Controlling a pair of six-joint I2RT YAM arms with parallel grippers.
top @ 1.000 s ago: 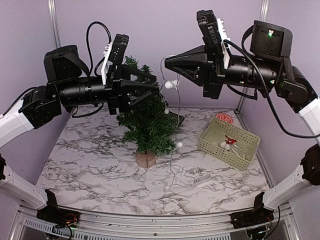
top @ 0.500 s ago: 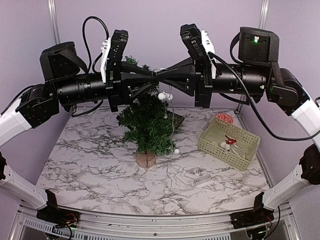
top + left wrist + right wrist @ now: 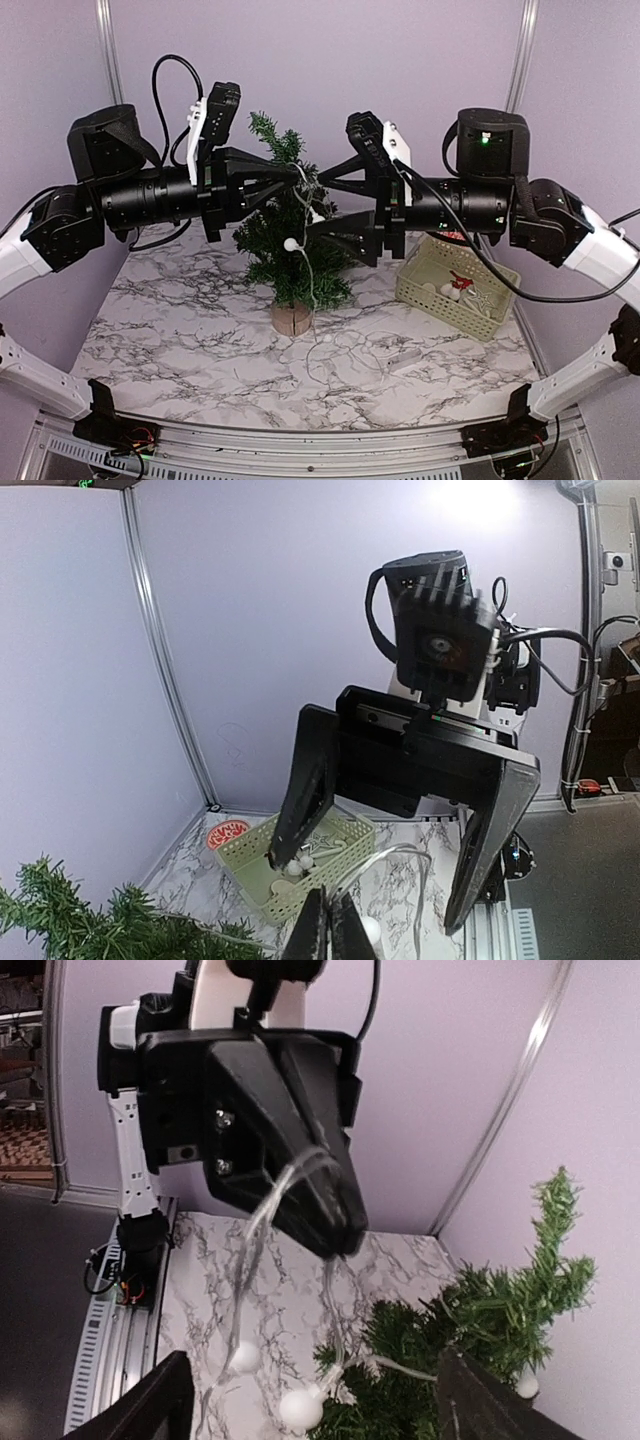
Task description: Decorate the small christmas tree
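- A second ago the right hand (image 3: pixel 317 203) was pinched on the clear light string with white round bulbs (image 3: pixel 291 243) and the left hand (image 3: pixel 298 172) was spread. Now the left hand grips it and the right hand has let go.
- The right hand has since come down beside the small christmas tree (image 3: pixel 275 245), a dark-green bristly fir on a round light-wood slice. It stands upright mid-way across the grey-veined white marble worktop (image 3: pixel 180 330).
- The top view shows the light string hanging down the tree's front to the worktop.
- The left wrist view shows a round red disc (image 3: pixel 228 832) behind the pale-green slotted plastic basket (image 3: pixel 262 872).
- The left hand's fingers are pressed together on the wire; the right hand's fingers are spread wide and hold nothing.
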